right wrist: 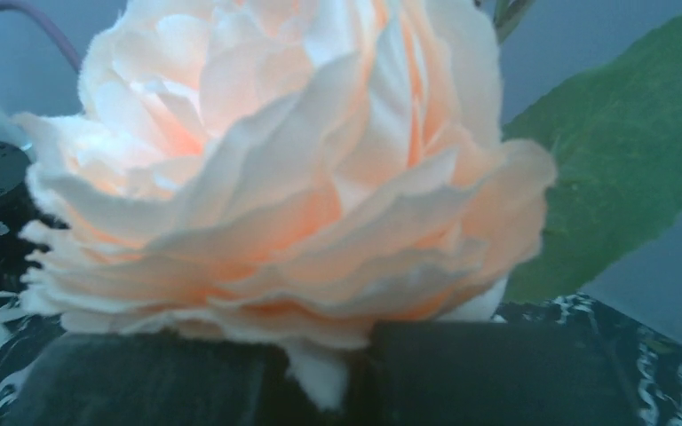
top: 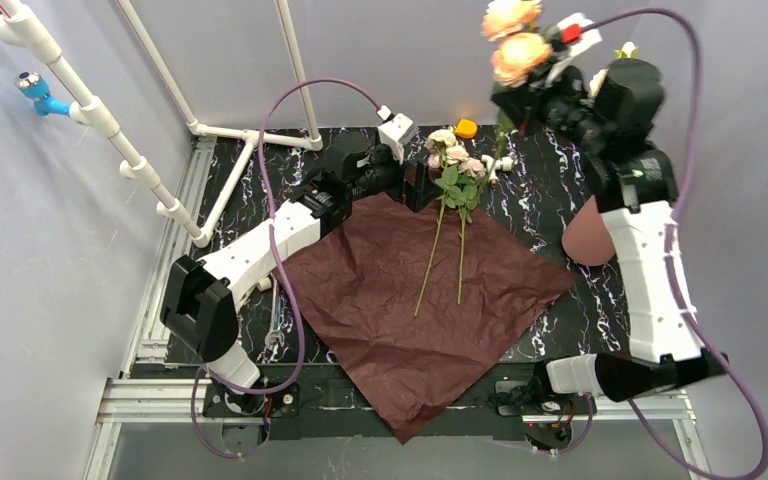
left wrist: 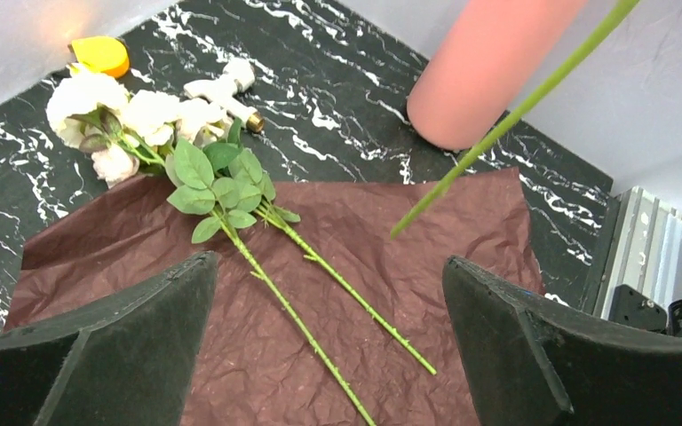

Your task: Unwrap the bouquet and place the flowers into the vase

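The bouquet is undone: its maroon wrapping paper lies spread flat on the black marble table. Two of the flowers, cream and pale pink roses with long green stems, lie across the paper. Just left of their heads my left gripper hovers open and holds nothing. My right gripper is raised at the back right. It is shut on the stem just under a peach rose, and that stem hangs down. The salmon vase sits by the paper's right corner, partly hidden behind the right arm.
A small orange object and a white fitting lie behind the flower heads. A white pipe frame runs along the back left. Aluminium rails edge the table. A grey backdrop surrounds it.
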Controlling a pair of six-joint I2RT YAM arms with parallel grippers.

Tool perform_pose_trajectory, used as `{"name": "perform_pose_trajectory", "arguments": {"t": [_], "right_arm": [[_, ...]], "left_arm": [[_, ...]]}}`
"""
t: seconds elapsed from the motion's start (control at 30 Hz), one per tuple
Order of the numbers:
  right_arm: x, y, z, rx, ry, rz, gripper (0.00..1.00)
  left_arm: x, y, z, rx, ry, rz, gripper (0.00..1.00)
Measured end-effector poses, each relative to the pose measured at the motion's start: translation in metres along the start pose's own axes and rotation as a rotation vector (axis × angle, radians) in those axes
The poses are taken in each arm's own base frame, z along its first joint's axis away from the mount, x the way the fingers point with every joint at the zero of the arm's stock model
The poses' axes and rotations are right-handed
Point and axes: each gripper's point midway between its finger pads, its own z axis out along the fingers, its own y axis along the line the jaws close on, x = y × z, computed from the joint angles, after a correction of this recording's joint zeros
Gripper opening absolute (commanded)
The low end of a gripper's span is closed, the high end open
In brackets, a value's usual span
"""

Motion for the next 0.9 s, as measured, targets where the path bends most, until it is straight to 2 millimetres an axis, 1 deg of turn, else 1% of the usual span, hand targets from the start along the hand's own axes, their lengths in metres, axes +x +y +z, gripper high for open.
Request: {"name": "perform_pose_trajectory", "arguments": {"t": [0.1,0.13,0.23,0.3,0.37,0.43,0.5,0.57,0.67,0.73,0.8,0.83,0.9], "right_arm": [[-0.015,-0.031,-0.036,0.135,-0.029,-0.04,0.01],[-0.022,-0.045,-0.053,0.201,-0.048,-0.051,0.01],[-0.041,-0.068,-0.102,0.358,-0.104,-0.07,0.01],[-0.056,-0.075,-0.132,0.448,-0.151,-0.084,0.01],[-0.069,-0.075,-0.159,0.521,-0.195,-0.1,0.01],[-0.078,-0.077,-0.178,0.583,-0.227,-0.104,0.01],[-0.092,-0.079,-0.197,0.649,-0.267,-0.114,0.01],[-0.109,-0.082,-0.213,0.713,-0.31,-0.128,0.01],[-0.13,-0.089,-0.226,0.774,-0.352,-0.152,0.01],[-0.139,-0.099,-0.233,0.821,-0.368,-0.162,0.01],[-0.14,-0.111,-0.236,0.864,-0.365,-0.161,0.01],[-0.134,-0.135,-0.237,0.926,-0.34,-0.151,0.01],[-0.127,-0.152,-0.234,0.953,-0.308,-0.146,0.01]], "left_arm": [[0.012,0.004,0.007,0.001,0.044,-0.005,0.98],[0.015,0.005,0.01,0.002,0.062,-0.008,0.98],[0.022,0.008,0.018,0.004,0.1,-0.014,0.98],[0.024,0.009,0.023,0.008,0.113,-0.016,0.98],[0.028,0.01,0.026,0.014,0.125,-0.02,0.98],[0.032,0.009,0.027,0.022,0.141,-0.028,0.98],[0.034,0.009,0.029,0.027,0.148,-0.032,0.98],[0.035,0.009,0.029,0.03,0.153,-0.034,0.98],[0.035,0.008,0.029,0.035,0.153,-0.034,0.98],[0.034,0.008,0.029,0.036,0.15,-0.031,0.98],[0.033,0.008,0.029,0.035,0.15,-0.028,0.98],[0.033,0.008,0.029,0.035,0.15,-0.025,0.98],[0.033,0.009,0.029,0.035,0.15,-0.018,0.98]]}}
